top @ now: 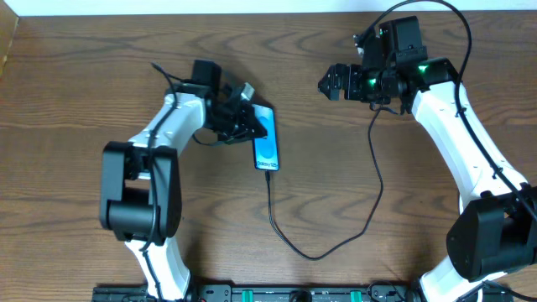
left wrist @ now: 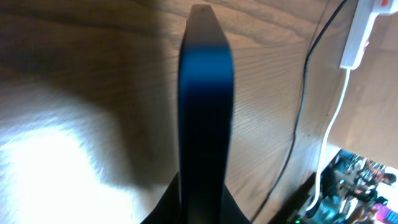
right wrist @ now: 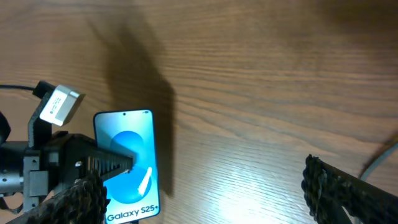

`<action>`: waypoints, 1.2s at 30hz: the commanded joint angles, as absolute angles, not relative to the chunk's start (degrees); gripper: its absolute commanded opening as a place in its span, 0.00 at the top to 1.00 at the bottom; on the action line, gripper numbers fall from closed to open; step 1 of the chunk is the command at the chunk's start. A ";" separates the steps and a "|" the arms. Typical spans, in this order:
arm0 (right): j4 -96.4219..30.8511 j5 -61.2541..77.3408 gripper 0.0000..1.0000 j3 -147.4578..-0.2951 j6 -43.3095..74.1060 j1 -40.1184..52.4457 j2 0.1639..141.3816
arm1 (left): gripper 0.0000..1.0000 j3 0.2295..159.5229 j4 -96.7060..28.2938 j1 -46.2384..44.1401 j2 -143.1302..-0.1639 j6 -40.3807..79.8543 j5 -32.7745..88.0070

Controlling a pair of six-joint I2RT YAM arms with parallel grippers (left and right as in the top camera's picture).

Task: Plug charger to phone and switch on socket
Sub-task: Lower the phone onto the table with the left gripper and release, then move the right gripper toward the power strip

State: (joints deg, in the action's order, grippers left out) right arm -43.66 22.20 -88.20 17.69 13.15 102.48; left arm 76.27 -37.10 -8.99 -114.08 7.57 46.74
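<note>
The phone (top: 267,141) is held tilted up off the wooden table with its cyan screen lit; it also shows in the right wrist view (right wrist: 127,168) and edge-on in the left wrist view (left wrist: 205,106). My left gripper (top: 250,123) is shut on the phone's upper part, its jaws either side of it (left wrist: 205,214). The black charger cable (top: 312,254) runs from the phone's bottom edge, loops toward me and rises under my right arm. My right gripper (top: 329,82) is open and empty above the table right of the phone (right wrist: 205,199). The white socket (left wrist: 364,28) shows only in the left wrist view.
A white cord (left wrist: 333,124) hangs from the socket beside the black cable (left wrist: 300,124). My right arm (top: 453,126) covers the table's far right. The table's front edge carries a rail (top: 277,294).
</note>
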 commanded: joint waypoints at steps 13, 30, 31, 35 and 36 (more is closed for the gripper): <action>-46.33 19.57 0.01 -89.08 15.99 13.93 101.47 | 0.68 77.19 -29.89 -11.11 -121.86 15.35 47.00; -47.62 16.64 0.01 -89.08 14.46 13.93 101.49 | 0.45 79.40 -39.46 -10.44 -121.38 13.58 7.73; -47.79 16.64 0.02 -89.08 14.48 13.93 101.47 | 0.45 80.71 -41.17 -10.04 -120.86 13.56 6.76; -48.25 16.62 0.15 -89.08 14.02 13.89 101.47 | 0.45 85.32 -46.17 -8.47 -114.76 12.27 6.79; -48.27 16.60 0.20 -89.08 14.04 13.74 101.47 | 0.45 85.93 -46.57 -8.19 -112.05 12.27 6.79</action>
